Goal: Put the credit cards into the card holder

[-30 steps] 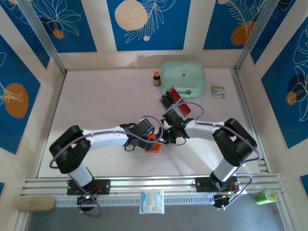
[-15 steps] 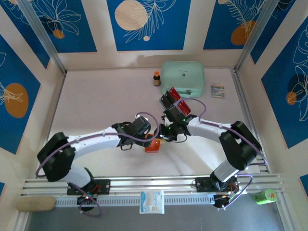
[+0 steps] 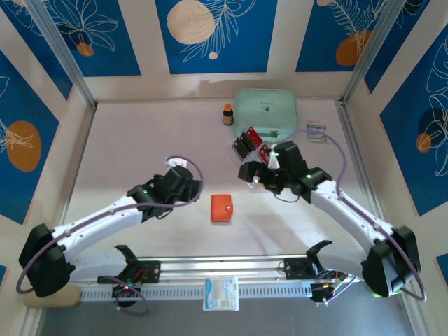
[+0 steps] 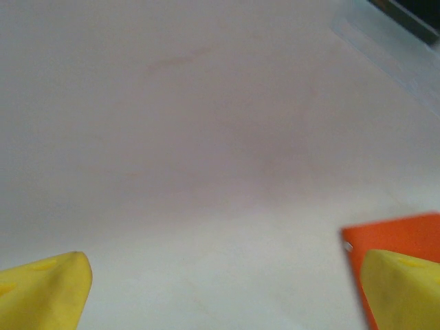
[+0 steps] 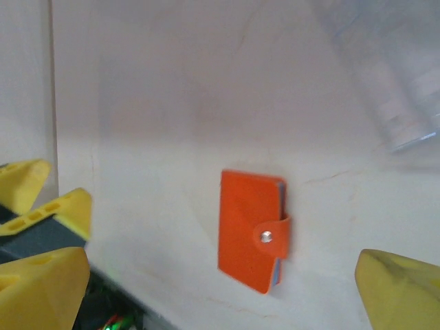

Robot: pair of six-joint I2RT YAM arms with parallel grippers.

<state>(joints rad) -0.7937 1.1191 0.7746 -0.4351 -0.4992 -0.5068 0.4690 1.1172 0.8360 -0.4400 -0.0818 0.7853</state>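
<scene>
The card holder (image 3: 222, 208) is a small orange wallet lying flat on the table, closed, its strap snapped shut (image 5: 251, 229). Nothing touches it. My left gripper (image 3: 192, 184) hangs open to its left; in the left wrist view only a corner of the card holder (image 4: 388, 238) shows beside the right fingertip (image 4: 405, 289). My right gripper (image 3: 246, 172) is open above and to the right of it, with nothing between its fingers (image 5: 223, 292). Red and black credit cards (image 3: 248, 143) stand in a clear tray behind the right gripper.
A mint-green pouch (image 3: 266, 112) lies at the back with a small brown bottle (image 3: 227, 114) to its left and a small packet (image 3: 316, 131) to its right. The clear tray's edge (image 5: 395, 96) lies beyond the wallet. Yellow fingers of the left gripper (image 5: 69, 206) show at the left.
Both grippers were at the wallet and have drawn away, the left to the left, the right up and to the right. The right gripper opened. The wallet now lies alone, closed.
</scene>
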